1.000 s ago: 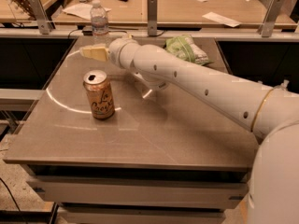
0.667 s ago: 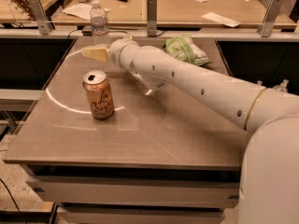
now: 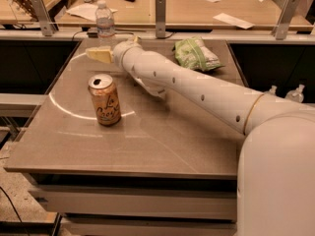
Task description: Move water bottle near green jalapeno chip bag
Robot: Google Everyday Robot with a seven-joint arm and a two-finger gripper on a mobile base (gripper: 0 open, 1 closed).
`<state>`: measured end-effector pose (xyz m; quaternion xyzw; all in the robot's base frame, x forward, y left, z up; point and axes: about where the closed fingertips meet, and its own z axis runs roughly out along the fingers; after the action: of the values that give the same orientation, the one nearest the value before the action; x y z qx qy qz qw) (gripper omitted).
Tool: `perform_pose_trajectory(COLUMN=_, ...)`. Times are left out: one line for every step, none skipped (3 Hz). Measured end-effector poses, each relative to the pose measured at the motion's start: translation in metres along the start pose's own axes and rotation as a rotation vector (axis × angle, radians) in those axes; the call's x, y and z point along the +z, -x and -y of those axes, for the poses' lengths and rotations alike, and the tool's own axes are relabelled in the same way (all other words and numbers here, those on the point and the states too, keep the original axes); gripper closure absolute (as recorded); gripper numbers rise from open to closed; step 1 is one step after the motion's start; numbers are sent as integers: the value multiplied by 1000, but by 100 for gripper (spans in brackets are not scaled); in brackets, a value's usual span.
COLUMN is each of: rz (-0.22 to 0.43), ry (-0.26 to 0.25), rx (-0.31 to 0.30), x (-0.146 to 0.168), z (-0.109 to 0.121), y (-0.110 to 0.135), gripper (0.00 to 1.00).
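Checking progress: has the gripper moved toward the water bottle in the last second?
No. The gripper keeps its spot between the water bottle and the can.

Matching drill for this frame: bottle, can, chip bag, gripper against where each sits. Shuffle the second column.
1. water bottle
2. orange can
3. green chip bag
4. gripper

A. back right of the table, lying down
B. just in front of the bottle, at the arm's tip
C. back left edge, upright
D. left of centre, upright, nearest the camera

Pairs: 1-C, 2-D, 3-A, 4-B
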<state>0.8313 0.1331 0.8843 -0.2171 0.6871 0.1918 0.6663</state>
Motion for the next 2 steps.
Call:
perform_pose_trajectory(rz=21, ry=-15, rx=-2, x=14, z=4, y=5, gripper=0)
perform_pose_trajectory(rz=14, ry=-5, rx=23, x=26, z=3, y=4, gripper=0)
